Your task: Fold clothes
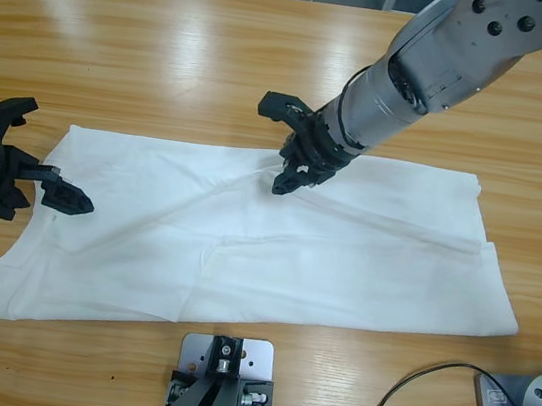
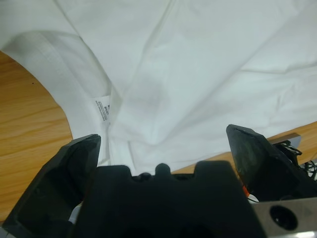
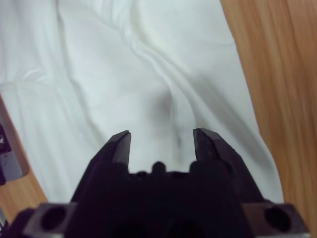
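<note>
On table: white T-shirt (image 1: 343, 264) folded lengthwise, creased | both jaws released

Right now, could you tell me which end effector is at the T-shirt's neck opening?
The left end effector, beside the T-shirt's neck label; the right end effector sits over plain cloth at the long edge.

The right claw (image 3: 161, 144) rises from six o'clock, its two black jaws parted over a soft ridge in the white T-shirt (image 3: 148, 74). The cloth fills the middle toward twelve o'clock, creased in long folds. Wooden counter (image 3: 282, 74) shows at three o'clock.
</note>
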Robot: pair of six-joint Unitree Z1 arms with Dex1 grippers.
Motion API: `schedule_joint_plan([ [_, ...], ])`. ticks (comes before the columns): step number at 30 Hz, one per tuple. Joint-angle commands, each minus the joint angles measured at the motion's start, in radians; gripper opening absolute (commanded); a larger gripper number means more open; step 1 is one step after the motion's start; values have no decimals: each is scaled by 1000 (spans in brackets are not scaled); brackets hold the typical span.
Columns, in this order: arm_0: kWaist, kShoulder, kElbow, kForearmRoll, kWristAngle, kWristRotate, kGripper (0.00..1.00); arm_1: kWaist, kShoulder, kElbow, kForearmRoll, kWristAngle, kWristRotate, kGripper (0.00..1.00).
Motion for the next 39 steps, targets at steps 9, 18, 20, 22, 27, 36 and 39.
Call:
schedule_joint_plan([
  [9,-7,29,27,-12,22,-14,1000,10,77,41,-32,1,12,0],
  [18,-7,31,30,-15,24,-16,1000,10,84,50,-38,-5,12,0],
  [20,-7,32,31,-16,24,-16,1000,10,70,53,-38,-10,12,0],
  [22,-7,33,31,-21,24,-16,1000,10,50,65,-38,-26,12,0],
  [27,-7,31,34,-21,24,-17,1000,10,-18,121,-36,-49,12,0],
  [36,-7,36,47,-34,22,-19,1000,33,-85,173,-28,-52,17,0],
  [39,-11,42,50,-39,20,-19,1000,42,-103,184,-38,-94,41,73],
])
